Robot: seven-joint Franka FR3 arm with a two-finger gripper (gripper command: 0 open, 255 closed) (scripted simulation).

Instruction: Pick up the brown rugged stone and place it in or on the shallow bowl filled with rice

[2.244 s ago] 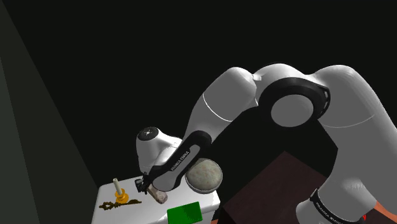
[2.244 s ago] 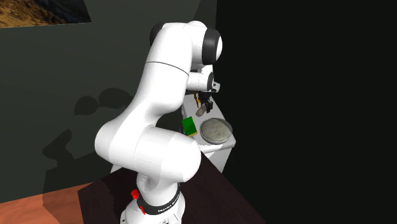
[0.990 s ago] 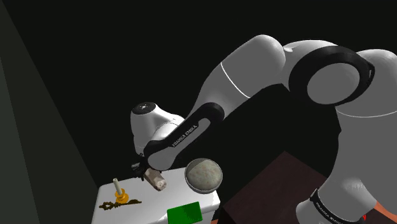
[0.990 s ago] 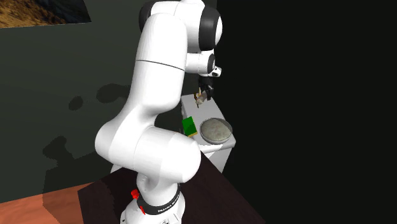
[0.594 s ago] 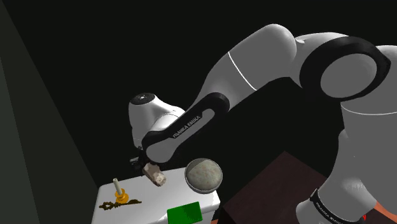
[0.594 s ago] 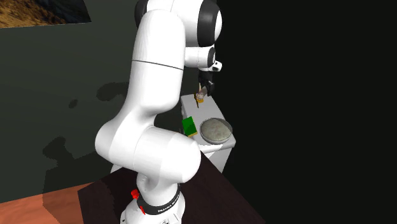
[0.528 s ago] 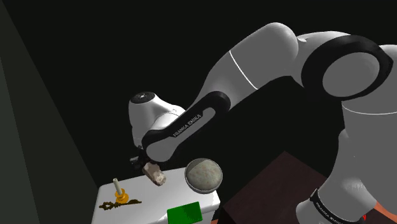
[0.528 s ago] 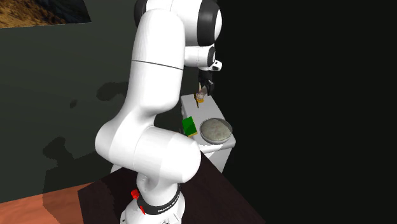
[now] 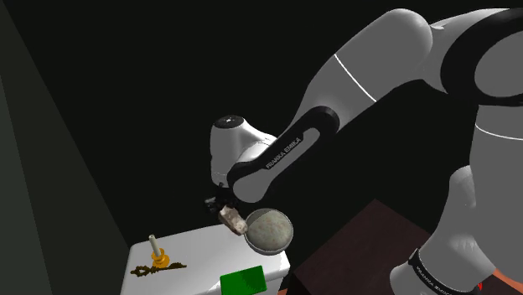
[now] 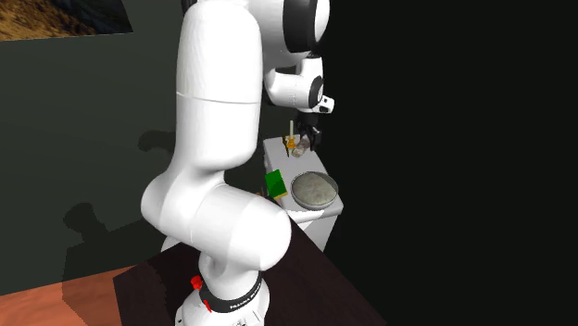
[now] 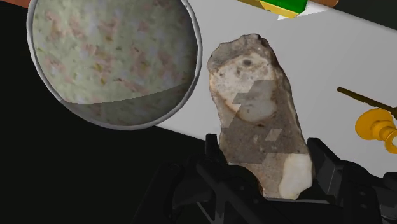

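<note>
The brown rugged stone (image 11: 257, 121), mottled tan and grey with a pale end, is clenched between the two black fingers of the tool (image 11: 264, 159), which grip its lower part while the rest juts out ahead. In the shoulder view the stone (image 9: 230, 219) hangs under the tool (image 9: 222, 209), over the white surface (image 9: 193, 251) and just beside the rim of the shallow bowl of rice (image 9: 269, 252), on that view's left of it. From the wrist, a narrow strip of surface (image 11: 356, 57) separates the stone from the bowl (image 11: 114, 127), and part of the bowl overhangs the surface's edge against a black area.

A gold candlestick (image 9: 154, 251) holding a pale candle stands well apart at the far side of the surface, with a dark, thin, tangled thing (image 9: 155, 269) lying next to it. A green block (image 9: 243, 282) sits at the near edge. Nothing lies between stone and bowl.

In the second exterior view the white arm rises in front, and the tool (image 10: 307, 139) with the stone (image 10: 301, 145) shows beyond the bowl (image 10: 316, 206), the green block (image 10: 275, 182) beside it.
</note>
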